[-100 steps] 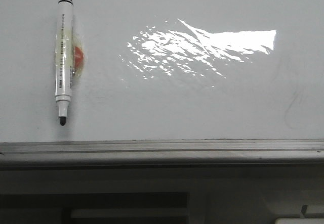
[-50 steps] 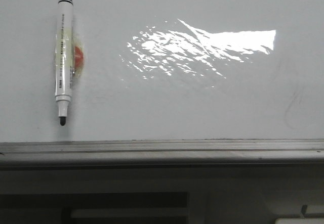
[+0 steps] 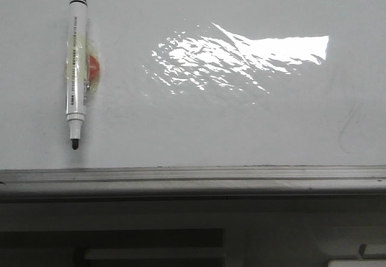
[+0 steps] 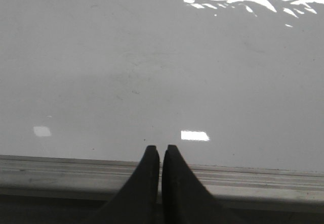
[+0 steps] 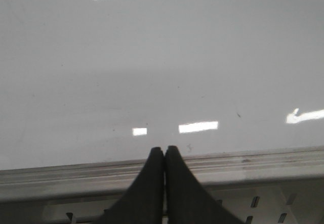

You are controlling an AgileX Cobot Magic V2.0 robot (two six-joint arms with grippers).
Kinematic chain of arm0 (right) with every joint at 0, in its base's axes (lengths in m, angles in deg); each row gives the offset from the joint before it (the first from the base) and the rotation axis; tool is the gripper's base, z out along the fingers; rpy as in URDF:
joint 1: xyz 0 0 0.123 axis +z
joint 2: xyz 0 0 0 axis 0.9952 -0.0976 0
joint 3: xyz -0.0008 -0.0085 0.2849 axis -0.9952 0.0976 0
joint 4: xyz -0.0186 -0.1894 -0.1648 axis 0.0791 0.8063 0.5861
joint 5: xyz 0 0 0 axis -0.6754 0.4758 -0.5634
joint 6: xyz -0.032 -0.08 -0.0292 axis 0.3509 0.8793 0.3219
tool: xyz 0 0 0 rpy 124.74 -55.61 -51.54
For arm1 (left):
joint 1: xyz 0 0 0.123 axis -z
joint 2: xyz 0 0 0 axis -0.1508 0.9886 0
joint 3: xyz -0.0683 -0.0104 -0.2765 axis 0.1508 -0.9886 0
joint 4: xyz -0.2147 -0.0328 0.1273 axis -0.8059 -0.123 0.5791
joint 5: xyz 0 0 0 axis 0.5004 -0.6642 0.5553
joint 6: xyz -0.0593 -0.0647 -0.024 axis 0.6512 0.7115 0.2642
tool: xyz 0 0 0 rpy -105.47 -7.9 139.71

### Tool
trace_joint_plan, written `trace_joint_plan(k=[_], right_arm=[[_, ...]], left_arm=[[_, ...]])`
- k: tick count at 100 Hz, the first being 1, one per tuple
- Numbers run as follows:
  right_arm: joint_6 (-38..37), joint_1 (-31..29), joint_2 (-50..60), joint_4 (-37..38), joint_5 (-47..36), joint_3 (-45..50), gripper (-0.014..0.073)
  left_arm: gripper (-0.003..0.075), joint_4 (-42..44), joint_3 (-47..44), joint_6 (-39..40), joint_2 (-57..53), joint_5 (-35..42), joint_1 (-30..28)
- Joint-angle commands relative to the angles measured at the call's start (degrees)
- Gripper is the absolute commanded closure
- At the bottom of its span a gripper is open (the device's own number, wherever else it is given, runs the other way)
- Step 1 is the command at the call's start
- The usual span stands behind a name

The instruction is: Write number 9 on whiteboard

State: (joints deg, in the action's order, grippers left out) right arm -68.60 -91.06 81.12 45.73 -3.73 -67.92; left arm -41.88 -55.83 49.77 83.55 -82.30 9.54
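Presently, the whiteboard point(image 3: 229, 122) fills the upper part of the front view, glossy white-grey, with a bright patch of glare point(image 3: 241, 53) across its upper middle and a grey metal ledge point(image 3: 193, 179) running along its lower edge. No drawn number 9 can be made out on the board in any view; only a faint grey scribble mark point(image 3: 350, 125) shows near the right side. A marker point(image 3: 75, 71) lies on the board at the far left, its barrel running straight up and down the picture, black end cap toward the top and uncapped dark tip pointing toward the ledge without touching it. An orange-red round piece point(image 3: 93, 67) sits just beside the barrel's right side, under what appears to be clear tape. Fine print runs along the barrel but is too small to read. Neither arm appears in the front view, and nothing lies between the marker and the rest of the board. In the left wrist view the left tool point(image 4: 161, 148) has its two dark fingers pressed almost together with only a thin slit between them, holding nothing, tips over the ledge. In the right wrist view the right tool point(image 5: 163, 149) is likewise closed and empty above the ledge, with small bright reflections point(image 5: 198, 127) on the board just ahead.
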Motion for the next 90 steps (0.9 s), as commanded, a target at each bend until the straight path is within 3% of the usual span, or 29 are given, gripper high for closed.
trace_joint_plan(k=[1,60,90], right_arm=[[0.25,-0.23,0.97,-0.13,-0.83,1.58,0.0661],[-0.95,-0.23,0.97,-0.6,-12.92,1.58,0.0661],[-0.95,-0.23,0.97,-1.67,-13.26,1.58,0.0661]], left_arm=[[0.0741,0.46,-1.11,0.51,-1.62,3.32,0.25],[0.0741,1.31,-1.11,0.51,-1.62,11.55,0.25],[0.0741,1.31,-1.11,0.51,-1.62,11.42,0.25]])
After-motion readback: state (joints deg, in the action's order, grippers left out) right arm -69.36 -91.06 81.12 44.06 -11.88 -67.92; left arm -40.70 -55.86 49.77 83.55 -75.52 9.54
